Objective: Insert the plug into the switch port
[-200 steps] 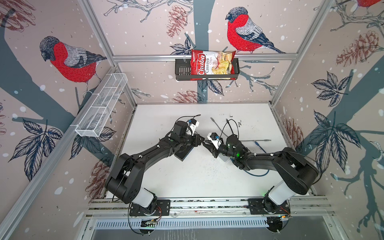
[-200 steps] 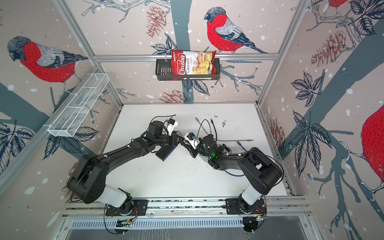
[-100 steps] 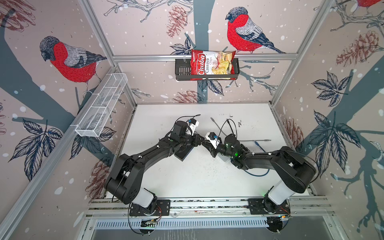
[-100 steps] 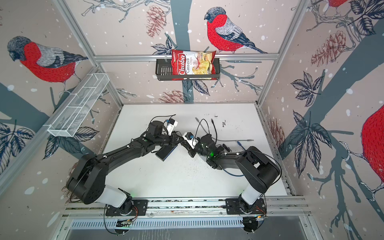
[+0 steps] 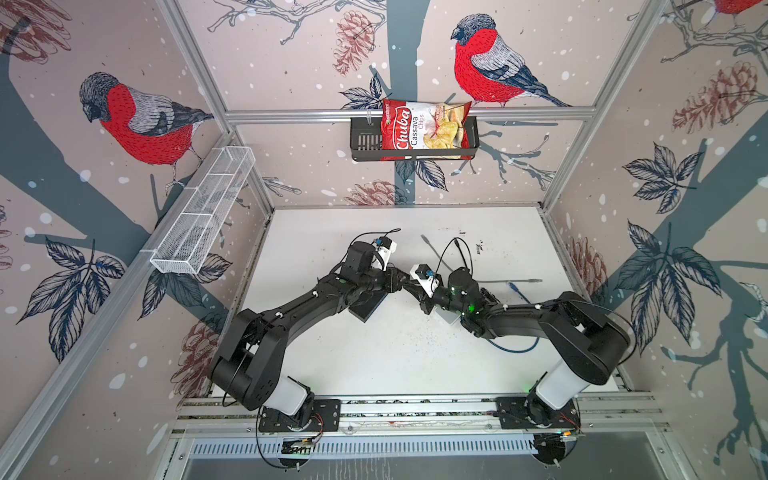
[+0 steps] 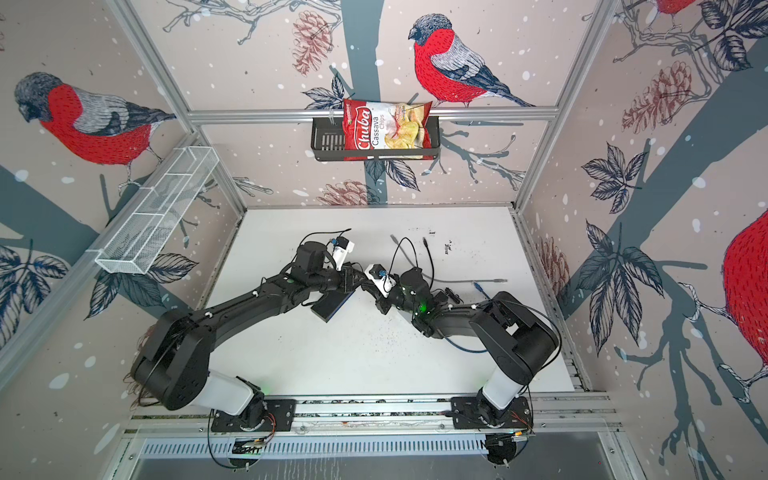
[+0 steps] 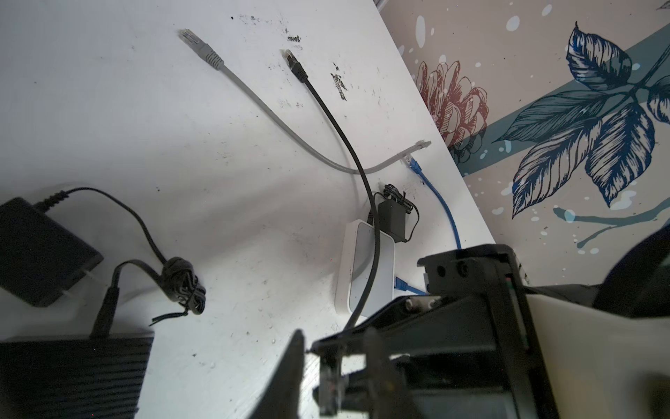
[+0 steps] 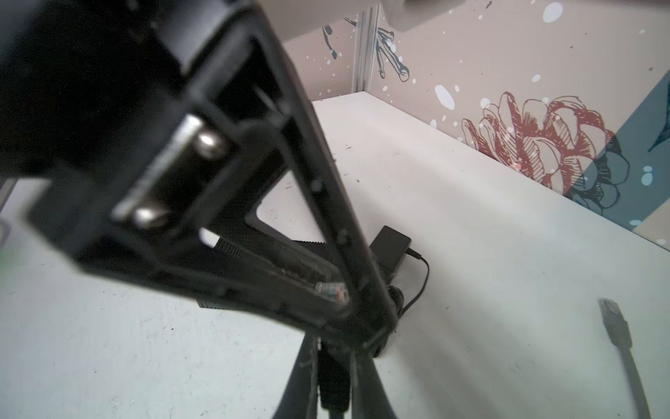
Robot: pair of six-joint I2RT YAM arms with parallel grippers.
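Note:
Both grippers meet above the table's middle in both top views. The plug [image 8: 331, 292] is a clear connector on a black cable [image 7: 326, 109]. My right gripper [image 8: 333, 362] is shut on its black boot. My left gripper [image 7: 335, 348] stands open around the plug [image 7: 330, 384], with a gap beside one finger [image 7: 286, 377]. A white switch box [image 7: 362, 268] with a blue cable plugged in lies under the right arm [image 5: 451, 319]. A black ribbed box [image 7: 72, 377] [image 5: 368, 307] lies under the left arm. I cannot tell which box the task means.
A loose grey cable [image 7: 253, 94] and a blue cable [image 7: 446, 214] lie on the table's right half. A black power adapter [image 7: 36, 250] and its knotted cord [image 7: 181, 283] sit near the black box. A chip bag [image 5: 424, 129] and a mesh rack [image 5: 203, 212] hang on the walls.
The left gripper's jaws have spread apart from the plug while the right gripper's jaws have closed in on its boot. Both arms have barely shifted.

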